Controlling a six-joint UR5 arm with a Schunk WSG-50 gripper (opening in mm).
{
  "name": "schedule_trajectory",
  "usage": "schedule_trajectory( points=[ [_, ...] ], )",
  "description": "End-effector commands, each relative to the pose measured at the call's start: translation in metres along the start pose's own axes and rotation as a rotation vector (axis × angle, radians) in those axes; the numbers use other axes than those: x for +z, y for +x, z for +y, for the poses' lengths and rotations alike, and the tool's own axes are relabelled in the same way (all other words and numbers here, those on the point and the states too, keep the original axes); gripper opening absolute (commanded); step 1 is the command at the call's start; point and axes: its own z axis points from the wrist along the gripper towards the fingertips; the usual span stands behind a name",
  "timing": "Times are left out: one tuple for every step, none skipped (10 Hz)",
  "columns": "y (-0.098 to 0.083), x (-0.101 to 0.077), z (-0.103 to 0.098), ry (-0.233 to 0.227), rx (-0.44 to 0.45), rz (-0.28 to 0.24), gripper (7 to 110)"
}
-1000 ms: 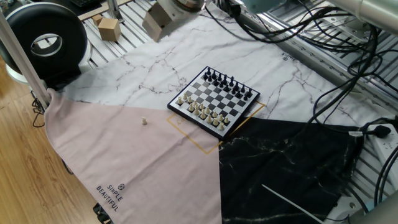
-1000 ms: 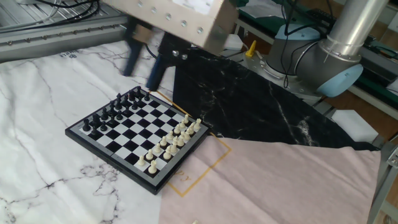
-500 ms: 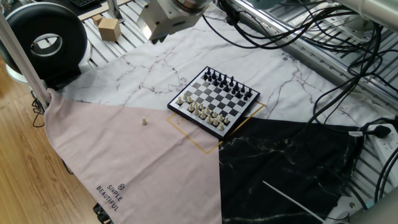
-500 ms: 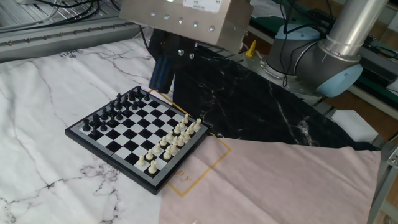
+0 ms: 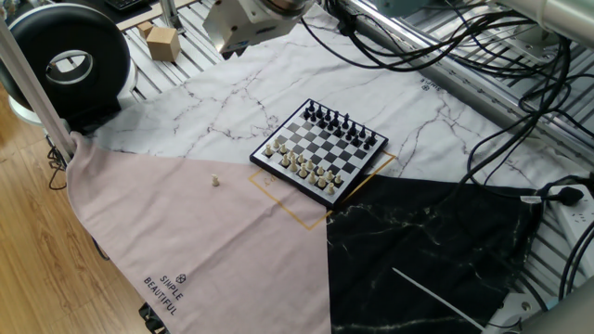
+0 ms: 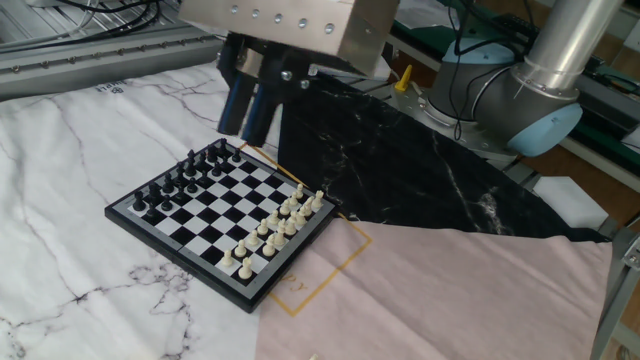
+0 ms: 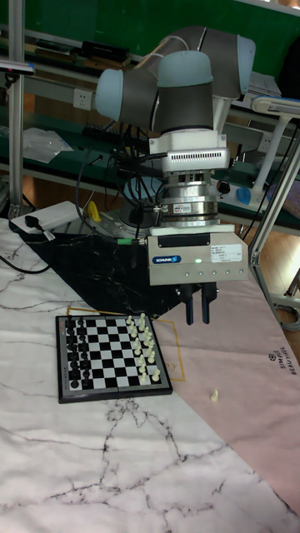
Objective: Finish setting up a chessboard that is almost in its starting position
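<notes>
Right now I see the chessboard in the middle of one fixed view, lying on the white marbled part of the cloth with one corner over the yellow square outline. Black pieces line its upper right edge and cream pieces its lower left edge. One stray cream piece stands alone on the pink cloth panel, left of the board and well apart from it.

From the other fixed view the gripper hangs in the air at the top centre of the frame, above the board's far corner near the black pieces, touching nothing. Its two dark fingers point down with only a narrow gap between them, and I see nothing held there. The tall fixed view agrees: the gripper sits in the middle of the frame below the silver Schunk body, fingers slightly parted and empty, above the pink panel just right of the chessboard. The stray cream piece lies lower right of the board there.

At upper left of one fixed view I see a round black device and a small cardboard box.
</notes>
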Motion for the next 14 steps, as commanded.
schedule_trajectory(
  points=[
    [0.004, -0.001, -0.009, 0.025, 0.001, 0.012, 7],
    [0.008, -0.001, -0.013, 0.041, 0.005, 0.031, 7],
    [0.012, -0.001, -0.006, 0.014, 0.004, 0.047, 7],
    [0.014, -0.001, -0.006, 0.012, -0.024, 0.055, 22],
    [0.014, -0.001, -0.004, 0.005, -0.036, 0.056, 22],
    [0.018, -0.001, -0.002, -0.004, -0.027, 0.072, 22],
    [0.022, -0.002, -0.002, -0.005, -0.018, 0.086, 22],
    [0.022, -0.002, -0.002, -0.006, -0.022, 0.087, 22],
    [0.022, -0.002, -0.002, -0.006, -0.033, 0.084, 22],
    [0.021, -0.002, 0.000, -0.012, -0.044, 0.084, 22],
    [0.022, -0.002, -0.002, -0.006, -0.053, 0.088, 22],
    [0.023, -0.002, -0.005, 0.004, -0.063, 0.089, 22],
    [0.023, -0.002, -0.005, 0.004, -0.069, 0.089, 22],
    [0.023, -0.002, -0.006, 0.008, -0.075, 0.089, 22]
  ],
)
